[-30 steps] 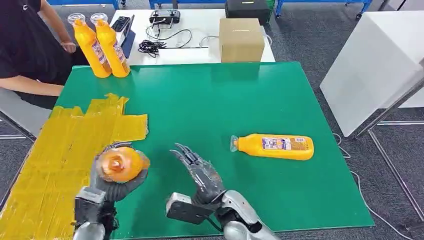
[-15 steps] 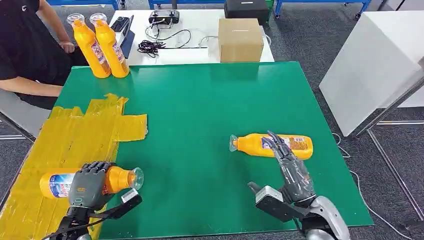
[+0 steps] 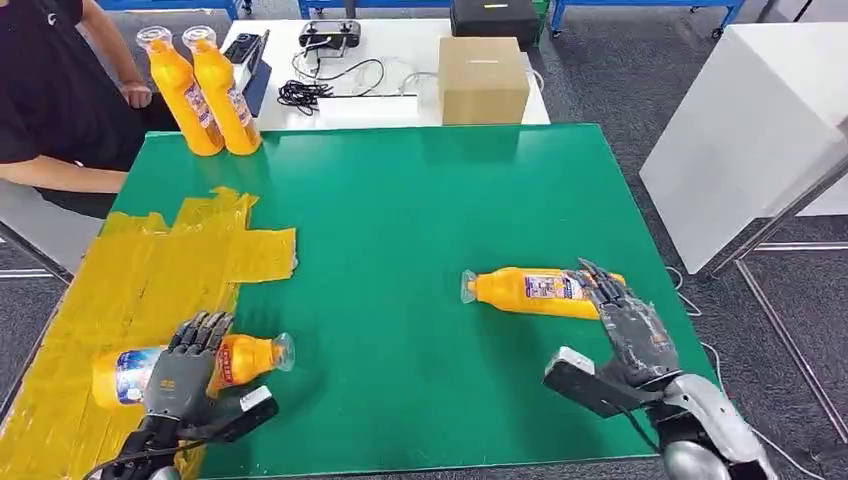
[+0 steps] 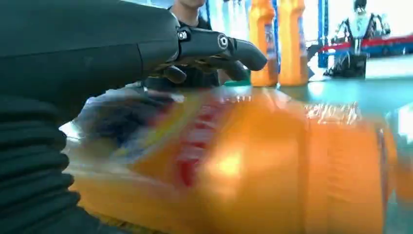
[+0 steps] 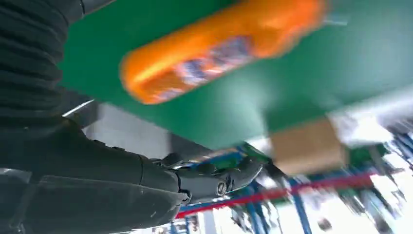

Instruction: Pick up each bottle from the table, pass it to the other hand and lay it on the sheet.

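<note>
An orange bottle point(image 3: 247, 356) lies on its side at the near edge of the yellow sheet point(image 3: 150, 270), its neck sticking out over the green mat point(image 3: 400, 220). My left hand point(image 3: 183, 368) rests above its middle with the fingers straight and spread, not wrapped round it. In the left wrist view the fingers point(image 4: 219, 46) stretch over the bottle point(image 4: 243, 165). A second orange bottle point(image 3: 535, 290) lies on the mat at the right. My right hand point(image 3: 632, 335) is open, its fingertips at that bottle's base end. The right wrist view shows this bottle point(image 5: 219, 48) beyond the hand point(image 5: 122, 185).
Two more orange bottles point(image 3: 205, 90) stand upright at the mat's far left corner. A person in black point(image 3: 50, 100) sits at the left. A cardboard box point(image 3: 483, 78), cables and a controller lie on the white table behind. A white cabinet point(image 3: 750, 130) stands at the right.
My left hand has laid the bottle down on the sheet and spread its fingers off it. My right hand has swung right and forward to the second bottle's base.
</note>
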